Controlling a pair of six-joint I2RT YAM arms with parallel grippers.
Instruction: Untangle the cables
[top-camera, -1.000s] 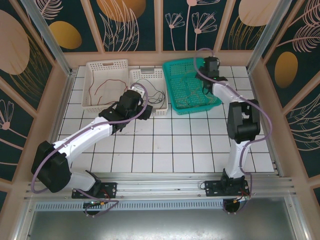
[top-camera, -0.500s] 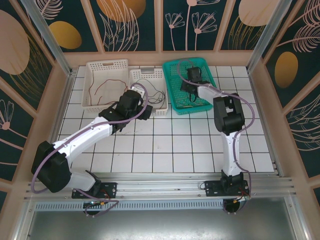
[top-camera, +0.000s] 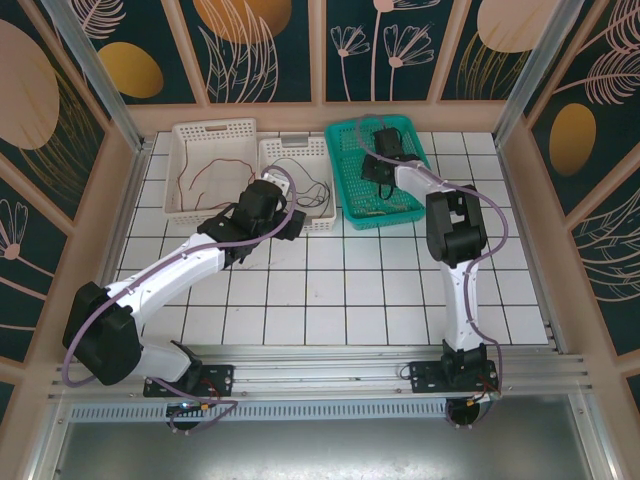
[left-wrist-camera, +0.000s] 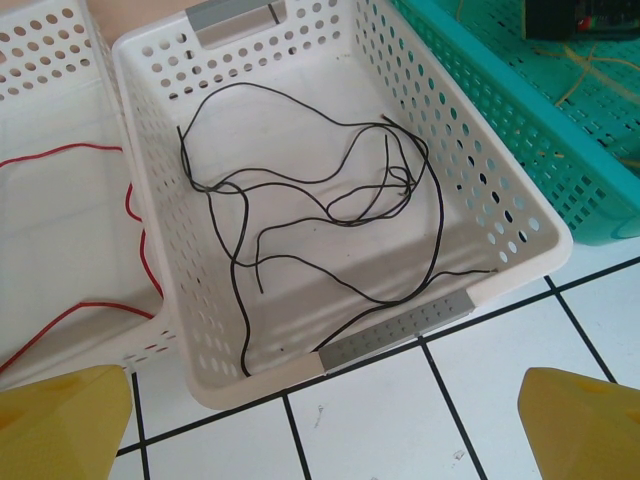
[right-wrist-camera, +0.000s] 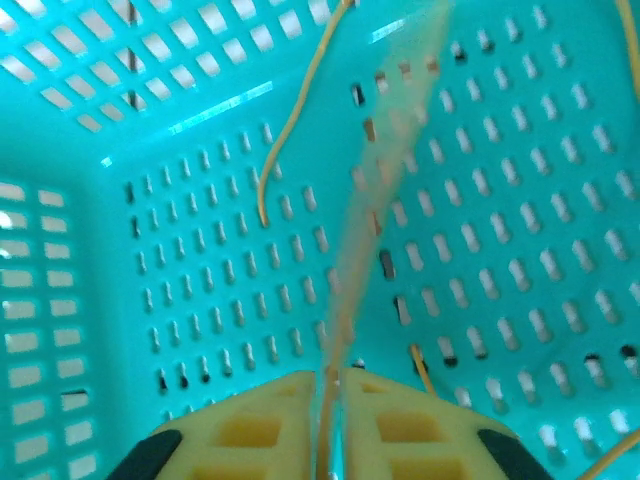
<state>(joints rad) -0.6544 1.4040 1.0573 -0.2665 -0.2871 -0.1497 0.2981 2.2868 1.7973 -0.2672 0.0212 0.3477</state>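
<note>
Left jaws held wide open, nothing gripped; black cable (left-wrist-camera: 439, 215) seen mid-frame in white basket (left-wrist-camera: 515, 222); red cable (left-wrist-camera: 60, 152) at left edge; right jaws nearly closed on yellow-orange cable (right-wrist-camera: 365, 220), inside teal basket (right-wrist-camera: 200, 250).

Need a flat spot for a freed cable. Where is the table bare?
Bare tiles lie between the left arm and right arm, and right of the teal basket. Crowded: the white basket with the black cable, its neighbour with the red cable, and the teal basket, where the right gripper pinches a yellow cable.
</note>
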